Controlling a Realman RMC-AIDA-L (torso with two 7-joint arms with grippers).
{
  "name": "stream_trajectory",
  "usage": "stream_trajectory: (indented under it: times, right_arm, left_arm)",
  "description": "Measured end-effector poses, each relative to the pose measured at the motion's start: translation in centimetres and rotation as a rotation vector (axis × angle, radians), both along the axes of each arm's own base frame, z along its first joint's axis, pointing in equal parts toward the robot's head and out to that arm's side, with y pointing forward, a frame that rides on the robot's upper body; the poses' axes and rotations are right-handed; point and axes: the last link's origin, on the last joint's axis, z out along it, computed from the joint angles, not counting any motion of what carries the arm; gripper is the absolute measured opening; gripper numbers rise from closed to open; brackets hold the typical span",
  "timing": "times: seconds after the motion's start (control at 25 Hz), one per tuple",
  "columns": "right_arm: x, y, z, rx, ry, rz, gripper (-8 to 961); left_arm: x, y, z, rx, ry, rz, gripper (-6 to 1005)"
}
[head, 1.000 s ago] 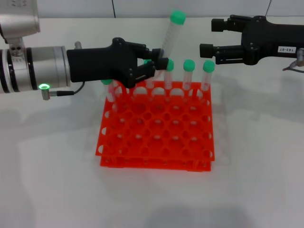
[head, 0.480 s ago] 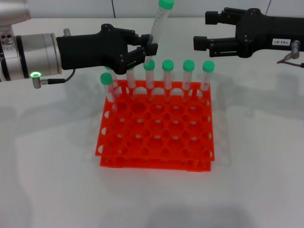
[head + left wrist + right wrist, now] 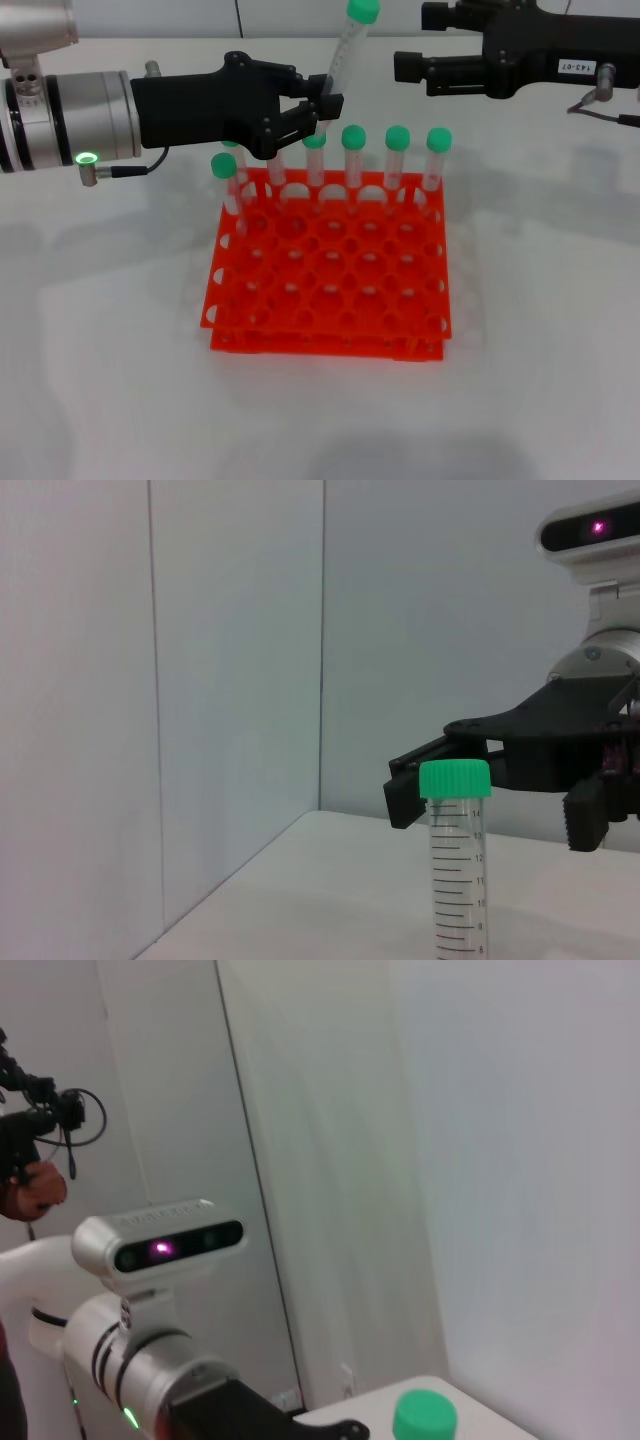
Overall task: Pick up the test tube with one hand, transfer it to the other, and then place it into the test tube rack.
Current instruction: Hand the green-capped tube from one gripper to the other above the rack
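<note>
Nearest sat the bright orange-red square plastic rack point(image 3: 328, 270) on the white table point(image 3: 100, 380), green-capped clear tubes point(image 3: 397, 160) standing along its far row. Above that row's middle, the left black two-finger gripper point(image 3: 322, 108) was clamped on the slim clear plastic test tube with the green screw cap point(image 3: 347, 48), held clear of the rack and leaning right. Farther back, just right of the cap, the right black gripper with the white label point(image 3: 412, 66) hovered, fingers apart, not touching it.
</note>
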Motion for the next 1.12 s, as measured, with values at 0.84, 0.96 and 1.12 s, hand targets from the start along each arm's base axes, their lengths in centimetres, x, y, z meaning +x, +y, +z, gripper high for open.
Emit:
stream_trajectory:
  times: [0.84,0.96,1.12]
  right_arm:
    - [-2.1,0.1,-0.8,-0.021,0.025,0.050,765]
    - [-2.3,0.1,-1.0,-0.025,0.022,0.056,764]
    - [-2.5,0.1,-1.1,-0.028,0.021,0.059,762]
  left_arm:
    - [0.8,-0.2,-0.8,-0.011,-0.007,-0.028,205]
    - [0.8,-0.2,-0.9,-0.012,-0.007,-0.028,205]
    - [0.8,-0.2,-0.9,-0.013,-0.007,-0.028,205]
